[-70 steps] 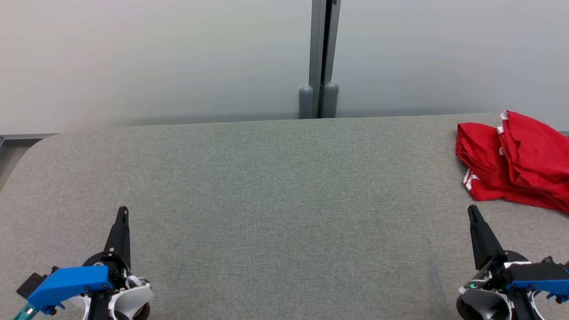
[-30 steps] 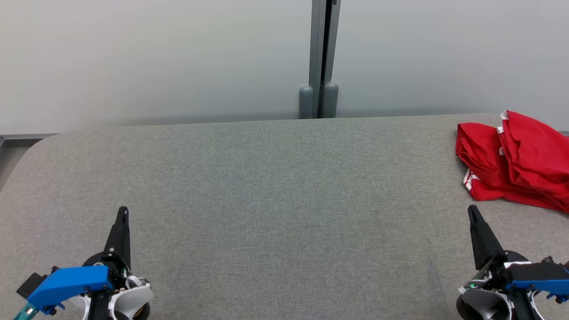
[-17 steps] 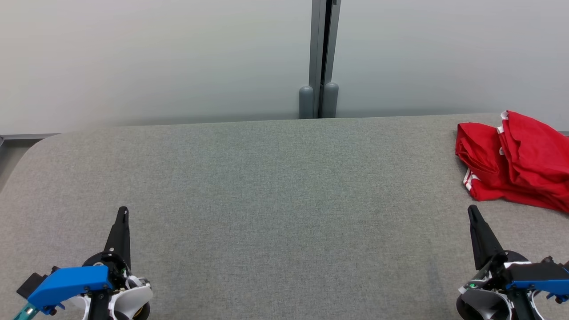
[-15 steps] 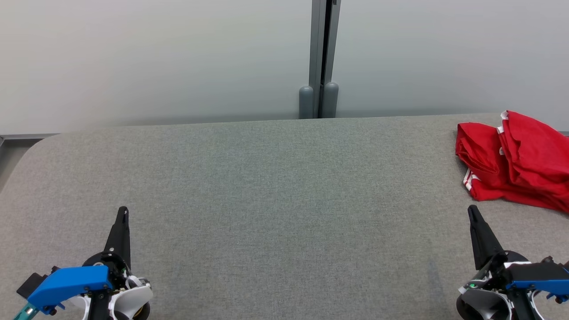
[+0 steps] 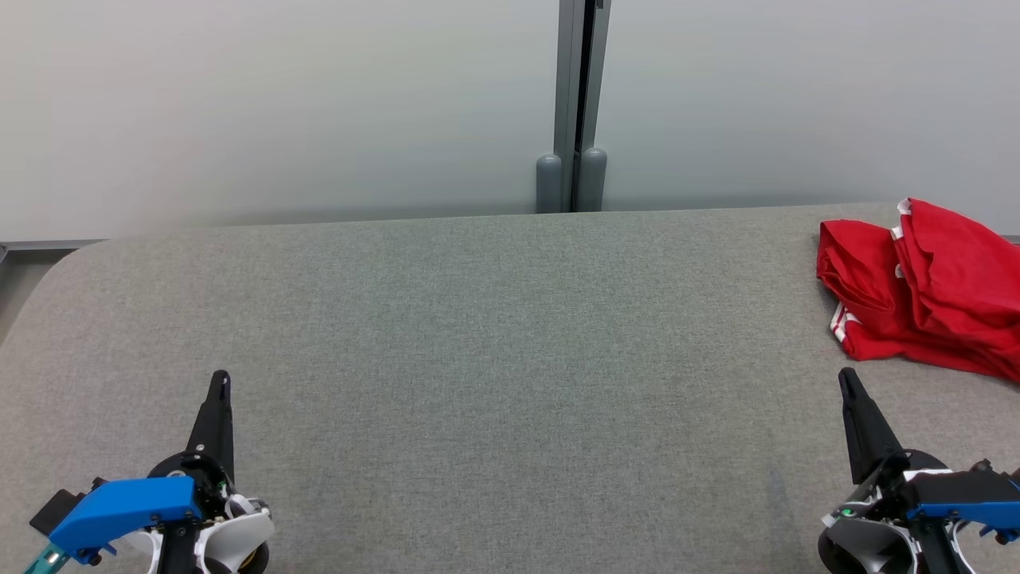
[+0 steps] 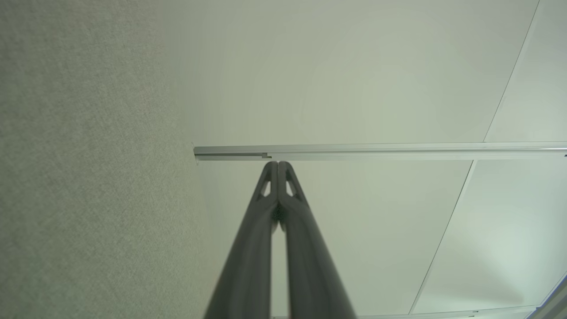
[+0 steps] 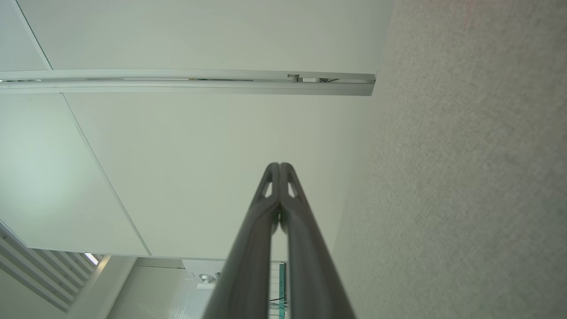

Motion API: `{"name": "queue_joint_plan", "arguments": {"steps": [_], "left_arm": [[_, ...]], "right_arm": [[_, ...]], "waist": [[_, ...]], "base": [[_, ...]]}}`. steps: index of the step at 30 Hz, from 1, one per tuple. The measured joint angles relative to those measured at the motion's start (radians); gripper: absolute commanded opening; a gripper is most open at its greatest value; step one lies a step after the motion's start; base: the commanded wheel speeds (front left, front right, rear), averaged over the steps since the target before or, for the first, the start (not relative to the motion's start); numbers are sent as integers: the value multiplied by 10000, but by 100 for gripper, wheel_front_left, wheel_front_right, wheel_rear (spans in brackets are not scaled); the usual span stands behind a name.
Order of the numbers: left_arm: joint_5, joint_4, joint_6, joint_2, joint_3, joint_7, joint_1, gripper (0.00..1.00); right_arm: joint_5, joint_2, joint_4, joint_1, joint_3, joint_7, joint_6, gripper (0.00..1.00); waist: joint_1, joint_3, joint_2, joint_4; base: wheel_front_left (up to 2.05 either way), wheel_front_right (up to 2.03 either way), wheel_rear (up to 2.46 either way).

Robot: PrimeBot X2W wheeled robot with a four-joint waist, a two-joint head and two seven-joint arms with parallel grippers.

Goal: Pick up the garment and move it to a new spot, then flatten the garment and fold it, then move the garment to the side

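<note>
One red garment (image 5: 916, 287) bunched at the grey table (image 5: 478, 319) far right, left gripper (image 5: 221, 381) and right gripper (image 5: 845, 379) pinched closed, empty

1. The garment (image 5: 924, 287) is seen as a bright red piece of cloth, edged here and there with narrow white trim.
2. It is laid on the grey desk (image 5: 478, 335), at the far right of the surface in the head view, close to the desk's back edge.
3. It is gathered into a loose, folded heap of two overlapping lobes, with the right lobe raised over the left; it is not spread flat.
4. Soft creases and rolled folds are shown along its left side, and white stripes are seen at its lower left corner.
5. Its right part is cut off by the edge of the head view, so its full outline cannot be told.
</note>
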Motion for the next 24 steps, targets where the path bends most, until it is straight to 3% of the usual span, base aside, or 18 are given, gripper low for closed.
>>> {"name": "queue_joint_plan", "arguments": {"steps": [24], "left_arm": [[17, 0, 0, -4, 6, 10, 0, 0]], "right_arm": [[0, 0, 0, 0, 0, 0, 0, 0]], "waist": [[0, 0, 0, 0]], "base": [[0, 0, 0]]}}
